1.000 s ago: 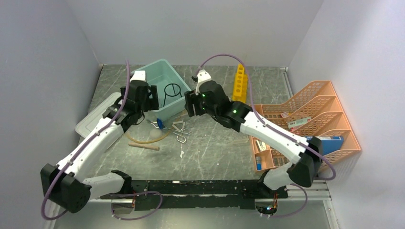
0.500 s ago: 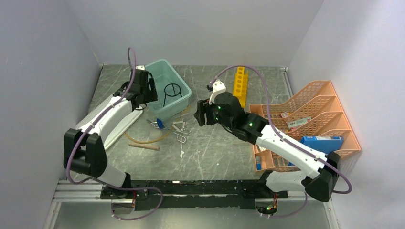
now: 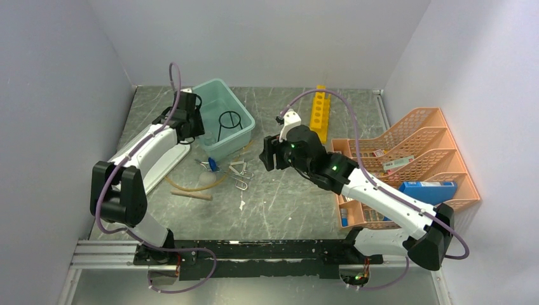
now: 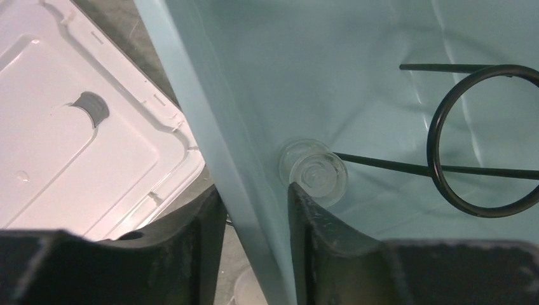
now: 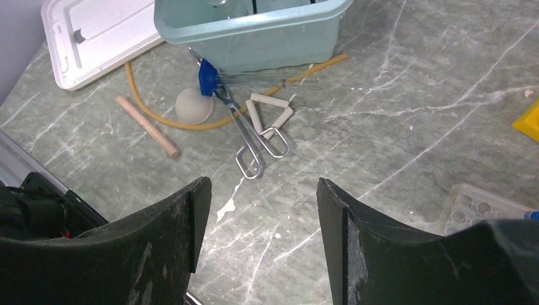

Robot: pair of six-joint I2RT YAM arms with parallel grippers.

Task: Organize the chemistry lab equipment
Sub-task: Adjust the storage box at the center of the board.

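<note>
My left gripper (image 3: 196, 127) (image 4: 254, 197) straddles the left wall of the pale teal tub (image 3: 238, 100) (image 4: 210, 108). One finger is inside against the wall; a narrow gap shows beside the outer one. In the tub lie the black wire ring stand (image 3: 227, 121) (image 4: 445, 121) and a clear round piece (image 4: 313, 171). My right gripper (image 3: 266, 152) (image 5: 264, 190) hangs open and empty above the table. Below the tub lie silver wire triangles (image 3: 238, 168) (image 5: 270, 114), a blue-capped tube (image 3: 214, 165) (image 5: 206, 76), the tan hose (image 3: 191, 187) (image 5: 146, 108) and the wooden stick (image 3: 191, 196) (image 5: 147, 127). The yellow rack (image 3: 320, 113) lies at the back.
The tub's grey-white lid (image 3: 114, 168) (image 4: 76, 140) lies left of the tub, under my left arm. An orange mesh organiser (image 3: 407, 159) with a blue box stands at the right. A clear moulded tray (image 5: 477, 203) lies near it. Walls close in on three sides.
My left arm has swung out and back to the tub's left wall, and its jaws have narrowed around it. My right gripper has drawn back to the right, away from the tub.
</note>
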